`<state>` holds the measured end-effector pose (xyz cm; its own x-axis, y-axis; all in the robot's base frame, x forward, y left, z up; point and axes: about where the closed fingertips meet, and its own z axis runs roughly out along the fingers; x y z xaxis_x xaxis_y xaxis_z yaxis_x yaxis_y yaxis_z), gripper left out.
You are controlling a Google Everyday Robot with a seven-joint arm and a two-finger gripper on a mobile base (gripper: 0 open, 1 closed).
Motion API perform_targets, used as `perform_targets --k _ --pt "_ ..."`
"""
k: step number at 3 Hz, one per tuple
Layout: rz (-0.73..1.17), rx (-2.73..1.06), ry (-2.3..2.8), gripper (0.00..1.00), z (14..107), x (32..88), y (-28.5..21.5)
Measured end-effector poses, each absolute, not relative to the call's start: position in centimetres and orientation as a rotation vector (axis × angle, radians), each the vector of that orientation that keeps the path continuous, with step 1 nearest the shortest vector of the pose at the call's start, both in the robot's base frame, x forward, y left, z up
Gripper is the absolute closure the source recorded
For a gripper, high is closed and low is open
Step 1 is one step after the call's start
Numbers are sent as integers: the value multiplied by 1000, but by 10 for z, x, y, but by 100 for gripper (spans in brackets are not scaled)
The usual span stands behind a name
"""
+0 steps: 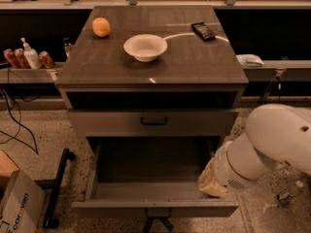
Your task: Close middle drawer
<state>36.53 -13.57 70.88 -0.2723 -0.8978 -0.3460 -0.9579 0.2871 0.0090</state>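
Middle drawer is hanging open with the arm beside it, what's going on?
The robot is set to close the middle drawer, which is pulled well out and looks empty. Its arm is low on the right, with the gripper at the drawer's front right corner. I can't tell whether it's touching. The drawer above is shut.

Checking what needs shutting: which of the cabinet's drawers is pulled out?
The middle drawer, the lower of the two seen, is pulled far out toward the camera; the handled drawer above it sits flush. The gripper is by its right front corner.
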Motion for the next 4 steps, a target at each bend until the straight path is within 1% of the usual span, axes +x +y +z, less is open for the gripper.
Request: perform_targets --k 1,2,4 --pt "458 -1584 2297 100 660 357 -130" --pt "461 -1579 2309 100 653 357 -130" --pt "505 -1599 2357 100 586 357 -125"
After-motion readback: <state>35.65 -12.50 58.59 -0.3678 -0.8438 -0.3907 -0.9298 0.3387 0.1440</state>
